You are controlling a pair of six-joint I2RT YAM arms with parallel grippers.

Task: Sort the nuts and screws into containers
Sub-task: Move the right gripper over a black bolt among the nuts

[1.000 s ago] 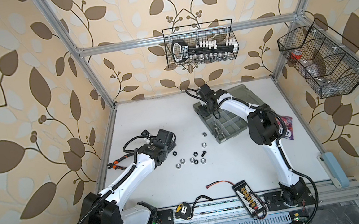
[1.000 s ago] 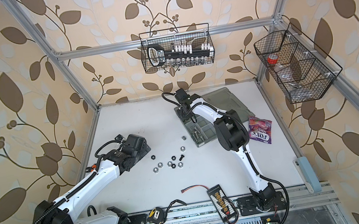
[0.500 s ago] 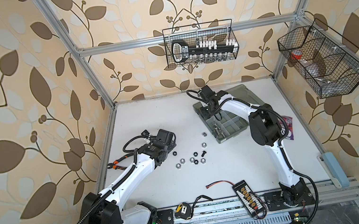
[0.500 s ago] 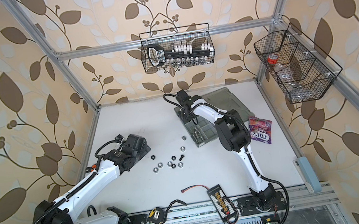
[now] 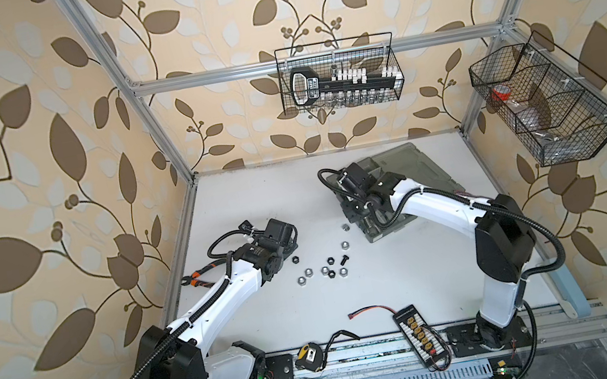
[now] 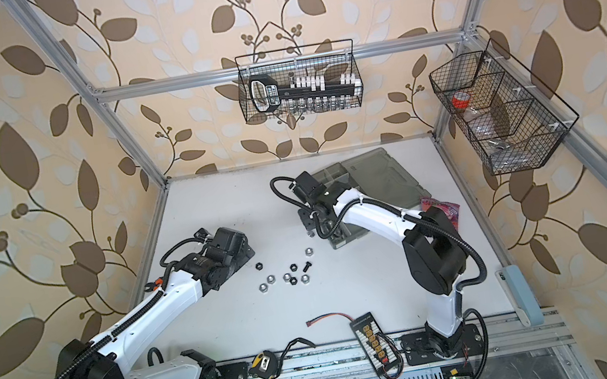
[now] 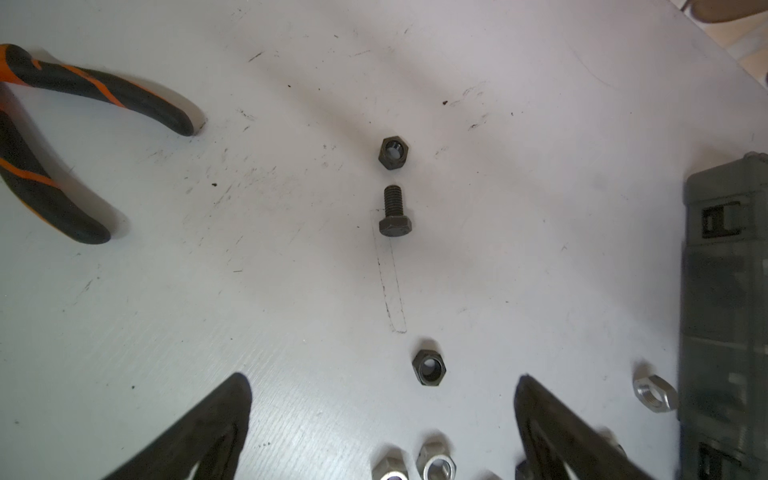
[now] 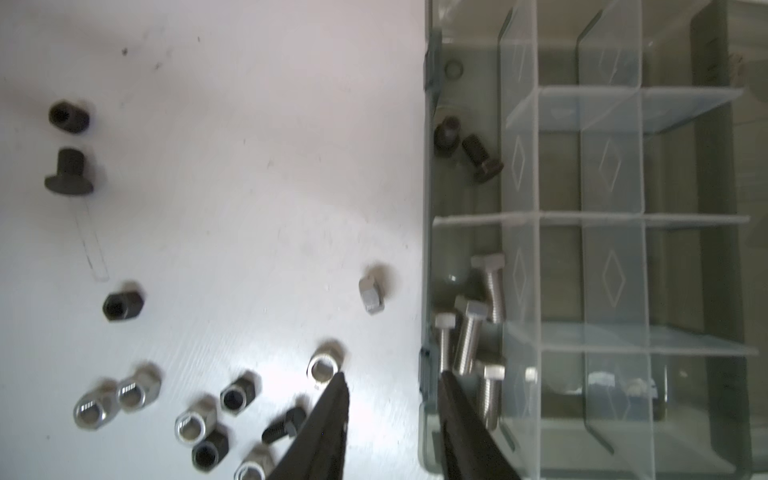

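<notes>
- White desk (image 5: 414, 276), pretty scuffed, boxed in by tan leafy wallpaper (image 5: 28, 121) and aluminium rails (image 5: 271, 66).
- A smoky grey, see-through plastic case (image 5: 420, 168) lies open toward the desk's far edge, right of the middle. Thin clear dividers (image 8: 517, 208) cut it into rectangular compartments (image 8: 606, 270).
- Right claw (image 8: 394, 376) hangs over the side of the case that faces the loose hardware. Its jaws are a bit apart with nothing between them.
- 4 shiny silver screws (image 8: 467, 336) lie in the compartment just beside its fingers, long axes roughly along that side, hex heads away from the claw.
- 2 stubby black screws (image 8: 482, 160) sit in the next compartment of the same row.
- Left claw (image 7: 380, 415) is spread wide, nothing in it.
- Ahead of it a black screw (image 7: 395, 212) lies flat, threaded shaft aimed at a black nut (image 7: 394, 153), head toward the claw. Both top views hide that pair under the left arm (image 5: 234, 283); both wrist views show it.
- Hex nuts (image 5: 310, 273), silver and black, are scattered around the desk's middle, with a 2nd black screw (image 5: 345, 259) among them.
- Orange-and-black pliers (image 5: 193, 280) lie by the left edge.
</notes>
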